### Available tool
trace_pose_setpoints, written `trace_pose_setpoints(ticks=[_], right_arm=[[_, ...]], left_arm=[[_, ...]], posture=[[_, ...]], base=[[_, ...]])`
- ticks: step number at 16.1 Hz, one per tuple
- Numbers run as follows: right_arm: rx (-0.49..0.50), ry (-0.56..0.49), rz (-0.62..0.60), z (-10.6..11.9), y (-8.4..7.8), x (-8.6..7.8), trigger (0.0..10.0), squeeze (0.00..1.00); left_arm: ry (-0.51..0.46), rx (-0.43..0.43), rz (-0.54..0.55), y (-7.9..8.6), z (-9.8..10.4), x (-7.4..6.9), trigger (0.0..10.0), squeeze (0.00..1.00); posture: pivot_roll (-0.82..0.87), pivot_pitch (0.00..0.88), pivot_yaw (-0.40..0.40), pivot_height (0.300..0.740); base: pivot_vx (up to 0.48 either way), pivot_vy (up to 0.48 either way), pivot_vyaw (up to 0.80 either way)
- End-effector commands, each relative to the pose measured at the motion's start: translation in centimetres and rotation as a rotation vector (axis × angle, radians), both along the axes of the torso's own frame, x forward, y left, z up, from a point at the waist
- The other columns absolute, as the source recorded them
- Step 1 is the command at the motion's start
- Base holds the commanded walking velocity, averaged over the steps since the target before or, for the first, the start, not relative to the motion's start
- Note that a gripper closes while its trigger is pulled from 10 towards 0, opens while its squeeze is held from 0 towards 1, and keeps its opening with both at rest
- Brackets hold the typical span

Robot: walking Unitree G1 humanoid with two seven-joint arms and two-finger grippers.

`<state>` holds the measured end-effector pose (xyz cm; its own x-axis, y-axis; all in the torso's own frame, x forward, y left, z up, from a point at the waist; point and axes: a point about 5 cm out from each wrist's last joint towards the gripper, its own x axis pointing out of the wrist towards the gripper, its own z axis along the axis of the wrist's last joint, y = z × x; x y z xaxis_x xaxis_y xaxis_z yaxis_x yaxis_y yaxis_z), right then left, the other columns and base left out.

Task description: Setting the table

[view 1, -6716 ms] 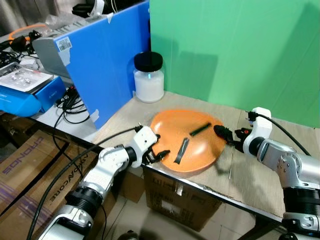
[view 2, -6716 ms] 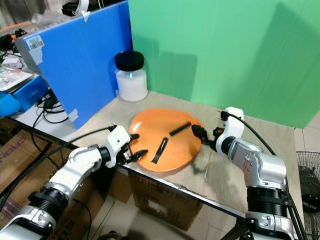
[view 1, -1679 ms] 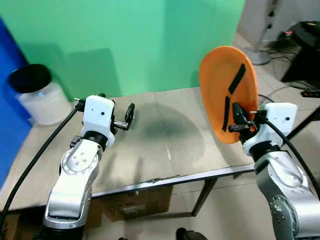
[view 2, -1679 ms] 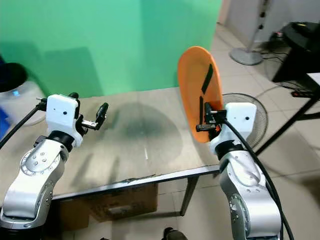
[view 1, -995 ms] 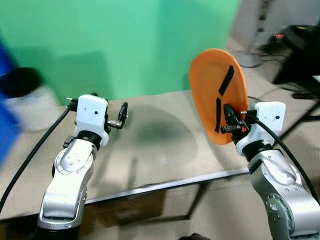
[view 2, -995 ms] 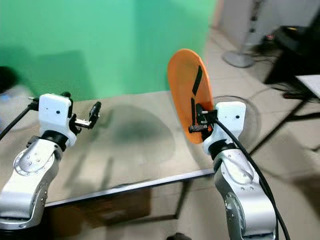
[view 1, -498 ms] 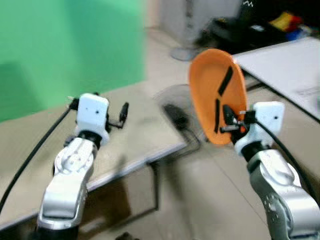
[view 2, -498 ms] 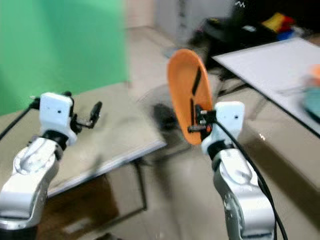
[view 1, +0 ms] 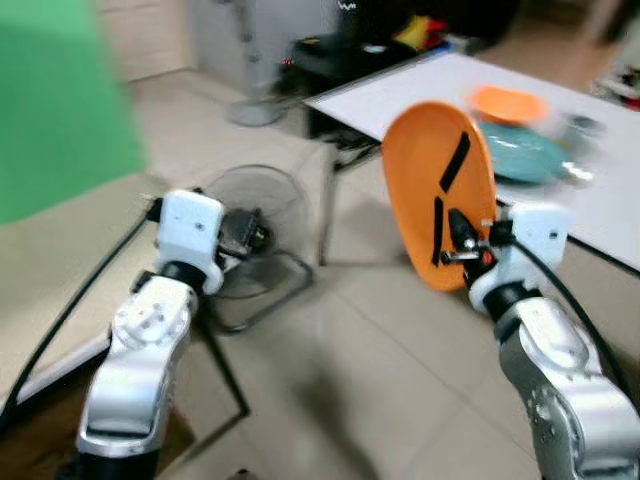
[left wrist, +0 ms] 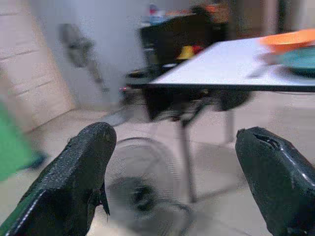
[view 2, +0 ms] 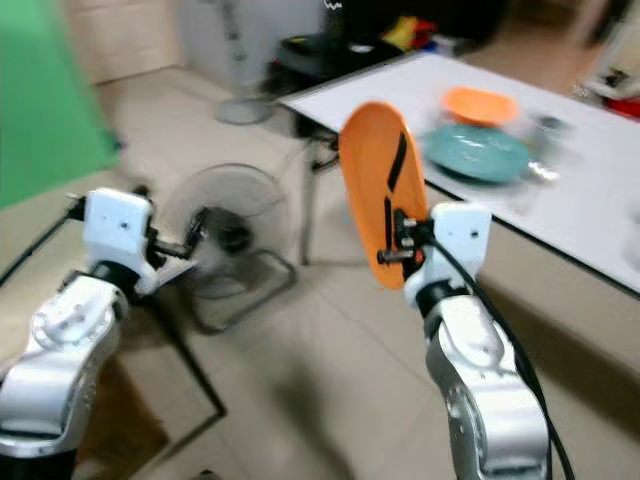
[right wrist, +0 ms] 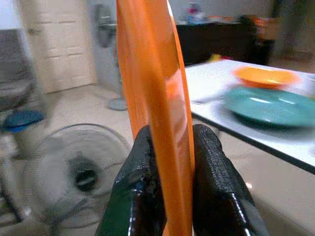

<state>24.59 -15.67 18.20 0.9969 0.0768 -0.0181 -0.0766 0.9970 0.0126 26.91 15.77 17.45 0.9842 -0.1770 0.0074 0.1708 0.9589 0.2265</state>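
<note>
Orange plate [view 1: 437, 190] upright, clamped in right gripper [right wrist: 170, 196]; left gripper [left wrist: 177, 162] spread apart, empty.

Open tiled floor [view 1: 380, 340] ahead, between fan [view 1: 250, 225] on the left and white table [view 2: 600, 190] on the right. Far end of table taken by teal dish [view 2: 478, 152] and orange bowl [view 2: 480, 103]; near stretch bare. Upright plate [view 1: 440, 190] pinched in right gripper [view 1: 458, 240] blocks the middle.
</note>
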Motion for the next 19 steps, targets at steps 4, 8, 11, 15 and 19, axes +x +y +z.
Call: trace_pose_setpoints(ticks=[4,8,11,15,19], right_arm=[[-0.004,-0.059,-0.036,1.15,-0.5,-0.16,10.0,0.0],[-0.006,-0.053,-0.067,1.1,-0.82,-0.06,10.0,0.0],[-0.018,-0.053,-0.079,1.15,-0.99,0.06,10.0,0.0],[-0.015,-0.049,-0.084,1.17,-1.17,0.15,10.0,0.0],[-0.003,-0.045,-0.09,1.17,-1.26,0.15,10.0,0.0]], left_arm=[[-0.006,0.005,-0.041,-0.63,0.26,0.25,10.0,0.0],[-0.005,-0.021,-0.046,-0.96,0.28,0.42,10.0,0.0],[0.0,-0.061,-0.045,-0.89,0.15,0.54,10.0,0.0],[0.003,-0.081,-0.045,-0.94,0.06,0.59,10.0,0.0],[0.012,-0.087,-0.047,-0.9,-0.16,0.53,10.0,0.0]], posture=[[0.06,0.0,0.041,0.74],[0.06,0.0,0.04,0.74],[0.05,0.0,0.041,0.74],[0.05,0.0,0.036,0.74],[0.05,0.0,0.033,0.74]], base=[[0.0,-0.126,-0.77],[0.0,0.0,-0.66],[0.0,0.0,0.0],[0.205,0.0,-0.56],[0.295,0.0,-0.8]])
